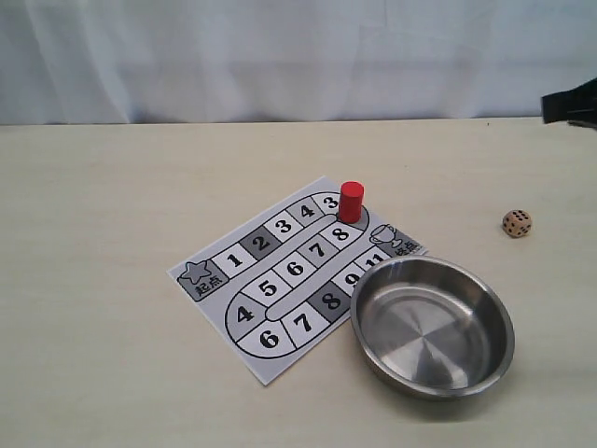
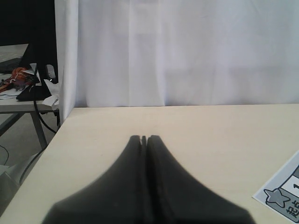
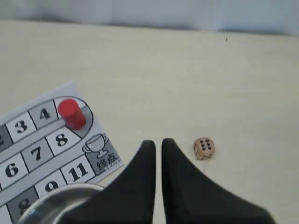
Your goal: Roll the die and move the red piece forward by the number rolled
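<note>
The number under the red piece (image 1: 351,202) is mostly covered by the piece, so I cannot read it. The piece stands upright on the bend of the track, on the square two after 4, on the paper board (image 1: 215,303). The steel bowl (image 1: 373,299) sits on the 4 o'clock edge of the board and hides some squares there; 9 and 11 show only in part. The bowl lies at 5 o'clock from the red piece.

In the exterior view only a black bit of the right arm (image 1: 571,101) shows, cut off at the 2 o'clock edge.

The die (image 1: 517,223) rests on the bare table (image 1: 112,187), off the board, at 3 o'clock from the red piece and at 1 o'clock from the bowl, well apart from both. In the right wrist view one side of it shows six pips; its top face I cannot make out.

The left gripper (image 2: 144,138) has its two fingers pressed together and grips nothing. The right gripper (image 3: 158,142) keeps a narrow slit between its fingers, with nothing in it; the die lies well below its tips, not touching.

I count one die, one red piece, one bowl, one board and two grippers.
</note>
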You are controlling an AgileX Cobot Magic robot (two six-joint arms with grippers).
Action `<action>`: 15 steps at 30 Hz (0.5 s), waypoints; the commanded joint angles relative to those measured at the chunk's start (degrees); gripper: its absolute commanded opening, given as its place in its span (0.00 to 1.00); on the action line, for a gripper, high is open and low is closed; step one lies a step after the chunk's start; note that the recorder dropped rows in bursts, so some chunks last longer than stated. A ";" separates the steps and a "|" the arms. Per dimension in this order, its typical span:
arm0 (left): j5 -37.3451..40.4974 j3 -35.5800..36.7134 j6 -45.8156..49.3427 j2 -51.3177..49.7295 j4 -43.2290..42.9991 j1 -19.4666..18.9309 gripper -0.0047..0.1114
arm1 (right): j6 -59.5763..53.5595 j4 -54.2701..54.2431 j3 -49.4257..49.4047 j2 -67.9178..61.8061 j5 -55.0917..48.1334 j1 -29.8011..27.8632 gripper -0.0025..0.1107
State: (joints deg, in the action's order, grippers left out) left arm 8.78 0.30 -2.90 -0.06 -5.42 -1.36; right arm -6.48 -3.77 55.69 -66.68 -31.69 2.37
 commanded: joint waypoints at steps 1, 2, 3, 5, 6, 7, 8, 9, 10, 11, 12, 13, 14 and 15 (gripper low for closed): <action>-0.63 -0.30 -0.12 0.06 0.04 0.01 0.04 | -0.41 0.45 -4.41 17.42 1.57 -0.28 0.06; -0.63 -0.30 -0.12 0.06 0.04 0.01 0.04 | -0.41 0.45 -5.20 23.45 1.23 -0.28 0.06; -0.63 -0.30 -0.12 0.06 0.04 0.01 0.04 | -0.41 0.45 -5.38 25.96 0.75 -0.28 0.06; -0.63 -0.30 -0.12 0.06 0.04 0.01 0.04 | -0.41 0.45 -5.47 32.90 -1.67 -0.28 0.06; -0.63 -0.30 -0.12 0.06 0.04 0.01 0.04 | -0.41 0.34 -5.47 35.67 -2.67 -0.28 0.06; -0.63 -0.30 -0.12 0.06 0.04 0.01 0.04 | -0.41 0.13 -5.47 39.41 -3.76 -0.28 0.06; -0.63 -0.30 -0.12 0.06 0.04 0.01 0.04 | -0.41 0.13 -5.47 43.05 -4.83 -0.28 0.06; -0.63 -0.30 -0.12 0.06 0.04 0.01 0.04 | -0.41 0.13 -5.47 47.12 -6.03 -0.28 0.06; -0.63 -0.30 -0.12 0.06 0.04 0.01 0.04 | -0.41 0.13 -5.47 50.52 -7.16 -0.28 0.06; -0.63 -0.30 -0.12 0.06 0.04 0.01 0.04 | -0.41 0.13 -5.47 53.75 -7.94 -0.28 0.06; -0.63 -0.30 -0.12 0.06 0.04 0.01 0.04 | -0.41 0.13 -5.47 56.89 -8.73 -0.28 0.06; -0.63 -0.30 -0.12 0.06 0.04 0.01 0.04 | -0.41 0.13 -5.47 59.80 -9.11 -0.28 0.06; -0.52 -0.30 -0.12 0.06 0.04 0.01 0.04 | -0.41 0.13 -5.52 62.58 -9.47 -0.28 0.06; -0.52 -0.30 -0.12 0.06 0.04 0.01 0.04 | -0.41 0.13 -5.67 64.49 -9.40 -0.28 0.06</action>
State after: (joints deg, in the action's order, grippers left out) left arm 8.78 0.30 -2.90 -0.06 -5.42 -1.36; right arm -6.48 -3.77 50.51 -6.78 -39.98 2.29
